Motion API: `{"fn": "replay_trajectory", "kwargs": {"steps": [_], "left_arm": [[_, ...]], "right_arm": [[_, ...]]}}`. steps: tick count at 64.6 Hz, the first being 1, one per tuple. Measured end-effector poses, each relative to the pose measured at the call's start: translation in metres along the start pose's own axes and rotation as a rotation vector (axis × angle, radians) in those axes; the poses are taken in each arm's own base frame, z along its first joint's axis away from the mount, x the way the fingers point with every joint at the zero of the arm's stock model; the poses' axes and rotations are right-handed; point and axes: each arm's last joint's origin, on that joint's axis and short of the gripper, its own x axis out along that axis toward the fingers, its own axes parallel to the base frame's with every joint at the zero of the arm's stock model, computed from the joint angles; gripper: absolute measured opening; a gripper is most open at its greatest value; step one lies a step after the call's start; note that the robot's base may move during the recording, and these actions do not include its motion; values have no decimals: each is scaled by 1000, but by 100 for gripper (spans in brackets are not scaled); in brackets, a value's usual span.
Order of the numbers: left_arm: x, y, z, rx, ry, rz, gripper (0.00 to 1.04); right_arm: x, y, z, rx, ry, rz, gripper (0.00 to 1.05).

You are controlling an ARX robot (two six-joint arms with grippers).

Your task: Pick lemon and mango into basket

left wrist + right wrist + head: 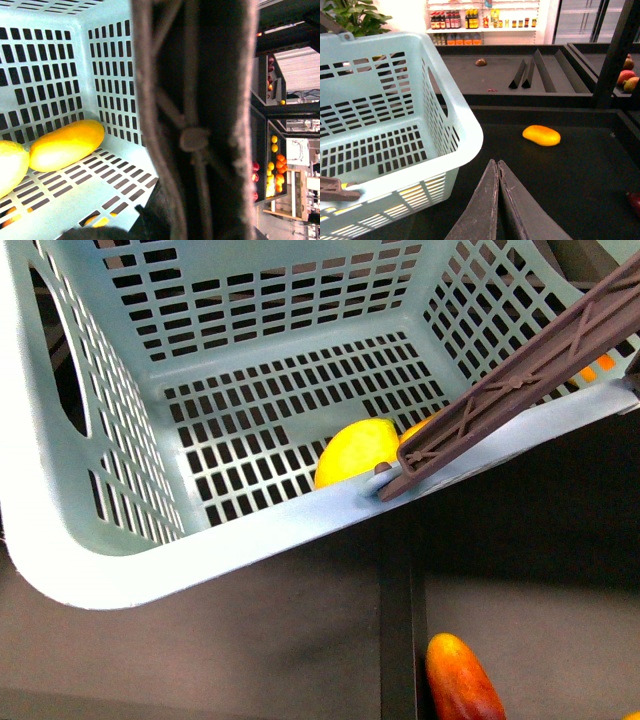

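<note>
The light teal basket [200, 550] hangs tilted close to the front camera, its brown handle [530, 370] crossing the right rim. On its slotted floor lies the yellow lemon [355, 452], with an orange-yellow mango [417, 428] just behind it, half hidden by the handle. The left wrist view shows the lemon [9, 167] touching the long mango [66, 145]. My left gripper [192, 222] is shut on the basket's handle [200, 100]. My right gripper [497, 165] is shut and empty, just outside the basket's rim [465, 125].
Another yellow mango [541, 135] lies on the dark shelf beyond the right gripper. A red-orange mango [462, 680] sits on the shelf below the basket, beside a black divider [402, 620]. More fruit [627, 79] lies past a black post at far right.
</note>
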Motion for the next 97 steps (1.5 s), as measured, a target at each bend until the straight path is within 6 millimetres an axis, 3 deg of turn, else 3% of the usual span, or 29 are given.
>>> {"fn": "replay_trajectory", "kwargs": {"steps": [61, 69, 85, 89, 97], "left_arm": [[0, 0, 0, 0, -3, 2, 5], [0, 0, 0, -1, -3, 2, 5], [0, 0, 0, -2, -1, 0, 5], [0, 0, 0, 0, -3, 2, 5], [0, 0, 0, -1, -4, 2, 5]], "right_arm": [[-24, 0, -4, 0, -27, -1, 2], [-34, 0, -7, 0, -18, -1, 2], [-35, 0, -7, 0, -21, -1, 2], [-35, 0, -7, 0, -21, -1, 9], [-35, 0, -7, 0, -21, -1, 41]]}}
